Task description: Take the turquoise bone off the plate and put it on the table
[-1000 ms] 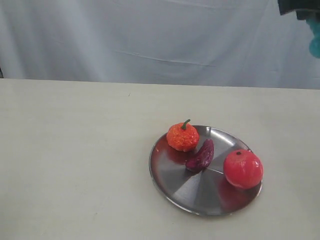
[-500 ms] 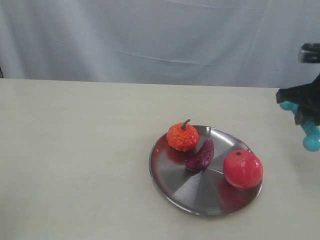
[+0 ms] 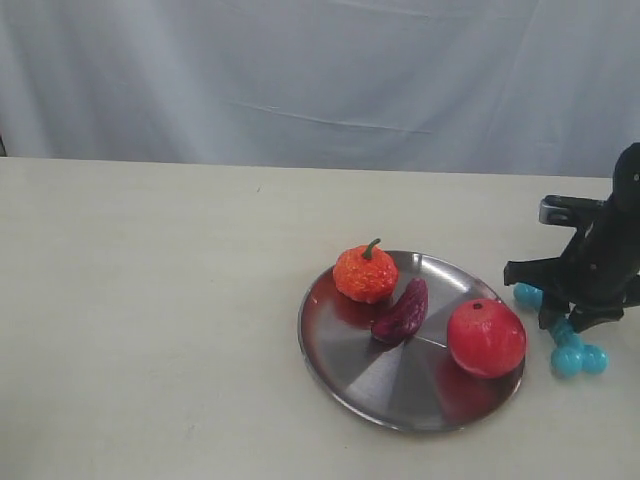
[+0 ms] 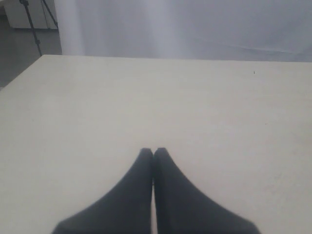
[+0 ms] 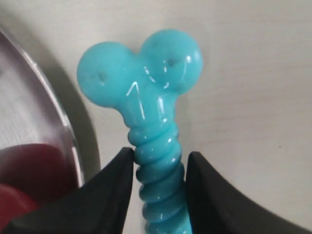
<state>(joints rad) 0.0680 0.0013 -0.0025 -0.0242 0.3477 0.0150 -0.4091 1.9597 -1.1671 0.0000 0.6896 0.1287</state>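
Observation:
The turquoise bone (image 3: 578,360) is down at the table (image 3: 150,300) just right of the plate (image 3: 400,400), one knobbed end pointing toward me. My right gripper (image 3: 570,325) stands over it, shut on its ribbed shaft. The right wrist view shows the bone (image 5: 146,87) between the two black fingers of the right gripper (image 5: 160,158), with the plate's rim (image 5: 39,112) close beside it. Whether the bone rests on the table or hangs just above it I cannot tell. My left gripper (image 4: 153,151) is shut and empty over bare table, out of the exterior view.
On the plate lie an orange toy pumpkin (image 3: 365,273), a dark purple toy (image 3: 402,311) and a red toy fruit (image 3: 486,337), the last nearest the right gripper. A pale curtain (image 3: 300,80) hangs behind the table.
The right gripper came down from the upper right corner with the bone in it, to table level just right of the plate. The things on the plate have not moved.

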